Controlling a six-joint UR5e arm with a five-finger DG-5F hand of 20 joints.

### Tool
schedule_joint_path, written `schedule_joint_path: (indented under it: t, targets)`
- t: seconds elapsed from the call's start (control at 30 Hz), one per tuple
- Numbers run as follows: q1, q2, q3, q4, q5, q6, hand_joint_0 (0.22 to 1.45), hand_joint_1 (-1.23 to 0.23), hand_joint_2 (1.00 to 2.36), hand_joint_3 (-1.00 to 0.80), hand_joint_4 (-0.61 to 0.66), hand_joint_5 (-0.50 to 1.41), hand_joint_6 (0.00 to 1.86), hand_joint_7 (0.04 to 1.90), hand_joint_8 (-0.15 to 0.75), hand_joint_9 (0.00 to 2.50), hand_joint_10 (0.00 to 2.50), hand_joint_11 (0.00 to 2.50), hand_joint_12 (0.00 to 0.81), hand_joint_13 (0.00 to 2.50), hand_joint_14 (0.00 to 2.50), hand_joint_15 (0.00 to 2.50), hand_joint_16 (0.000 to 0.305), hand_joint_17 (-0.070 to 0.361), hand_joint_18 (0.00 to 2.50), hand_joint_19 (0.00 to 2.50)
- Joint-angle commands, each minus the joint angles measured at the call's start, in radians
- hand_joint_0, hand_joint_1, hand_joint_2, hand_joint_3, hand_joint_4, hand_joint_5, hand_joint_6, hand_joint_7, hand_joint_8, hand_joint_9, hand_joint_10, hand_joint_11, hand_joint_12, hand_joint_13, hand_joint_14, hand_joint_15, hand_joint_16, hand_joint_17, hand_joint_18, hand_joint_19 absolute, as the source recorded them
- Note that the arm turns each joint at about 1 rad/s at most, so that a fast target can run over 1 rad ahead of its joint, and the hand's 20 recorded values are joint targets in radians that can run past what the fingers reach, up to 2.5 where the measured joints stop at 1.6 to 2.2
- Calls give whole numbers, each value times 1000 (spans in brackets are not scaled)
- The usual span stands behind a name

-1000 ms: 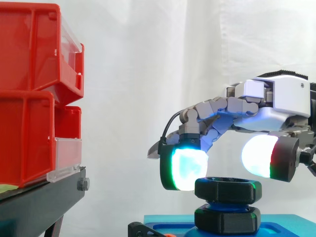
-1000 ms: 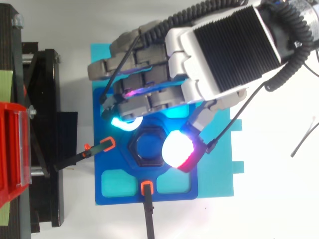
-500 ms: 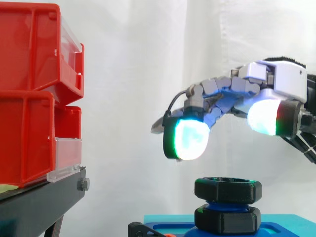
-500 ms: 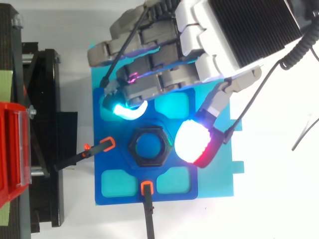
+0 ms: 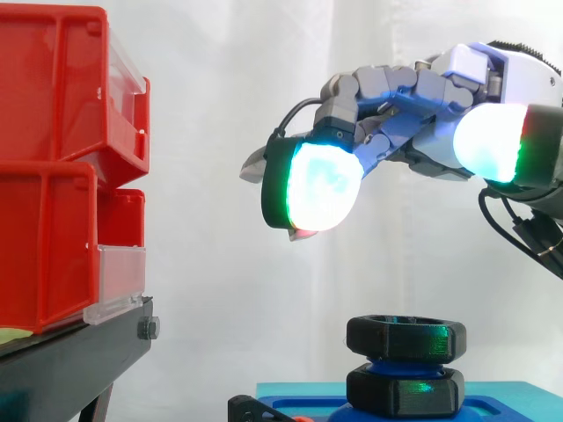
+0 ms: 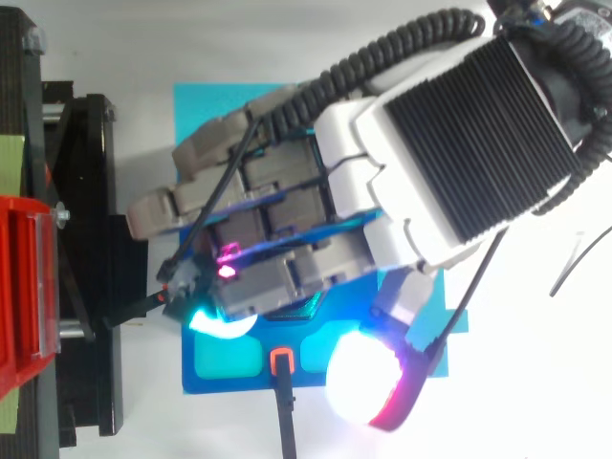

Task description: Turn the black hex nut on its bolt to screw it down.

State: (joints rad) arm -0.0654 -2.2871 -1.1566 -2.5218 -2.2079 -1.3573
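Side view: the robot hand [image 5: 413, 97] hangs in the upper right of the scene, well above the black hex nut [image 5: 405, 338] and touching nothing. Its fingers are loosely bent and spread wide from the thumb, with empty air between them. One of the fingertips [image 5: 312, 189] glows white-cyan with a green edge and faces the camera, while the thumb pad [image 5: 493, 145] shines white at the right. The nut sits level at the top of a blue bolt [image 5: 385, 361], a short stretch of which shows between it and a lower black hex piece [image 5: 405, 391] resting on the blue plate [image 5: 493, 406]. Red bins [image 5: 53, 158] are stacked on a black stand [image 5: 70, 365] at the left, before a white curtain [image 5: 229, 132]. Top view: the hand [image 6: 382, 191] reaches in from the upper right and lies over the middle of the blue plate [image 6: 225, 382], its grey fingers pointing toward the black stand [image 6: 86, 191]. A cyan fingertip glow [image 6: 215, 322] shows at the plate's left side, and the thumb pad [image 6: 368, 387], white with a red rim, hangs over its lower right corner. An orange-tipped clamp [image 6: 280, 361] presses on the plate's near edge, and a light blue sheet [image 6: 206, 105] lies beneath the plate.
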Motion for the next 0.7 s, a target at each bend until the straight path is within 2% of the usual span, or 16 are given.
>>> schedule_joint_path:
  t: [0.0, 0.03, 0.07, 0.3, 0.4, 0.5, 0.67]
  targets:
    - [18, 0, 0, -6, 10, 1, 506, -230, 1000, -500, 262, -38, 503, 1039, 316, 854, 9, 299, 327, 506, 7, 176, 56, 125, 420, 575]
    - [19, 0, -2, -11, 14, 0, 506, -231, 1000, -500, 268, -38, 503, 1043, 316, 854, 9, 306, 328, 506, 7, 176, 56, 125, 421, 567]
    - [32, 0, 0, -32, 31, -2, 506, -232, 1000, -500, 275, -38, 503, 1039, 314, 854, 9, 311, 328, 506, 9, 172, 56, 125, 421, 569]
    - [58, 0, -2, -54, 56, 1, 507, -237, 1000, -500, 275, -39, 503, 1043, 316, 855, 9, 304, 328, 509, 7, 173, 56, 125, 419, 566]
    - [64, 0, -2, -63, 63, -2, 508, -241, 1000, -500, 273, -38, 503, 1038, 316, 855, 9, 311, 327, 511, 7, 174, 55, 125, 422, 575]
    - [68, 0, -20, -63, 76, -2, 509, -247, 1000, -500, 270, -39, 503, 1038, 317, 859, 9, 309, 326, 511, 7, 171, 55, 124, 424, 567]
    - [70, 0, -55, -25, 83, 0, 513, -256, 1000, -500, 271, -39, 503, 1039, 316, 860, 9, 314, 325, 515, 7, 173, 55, 124, 426, 567]
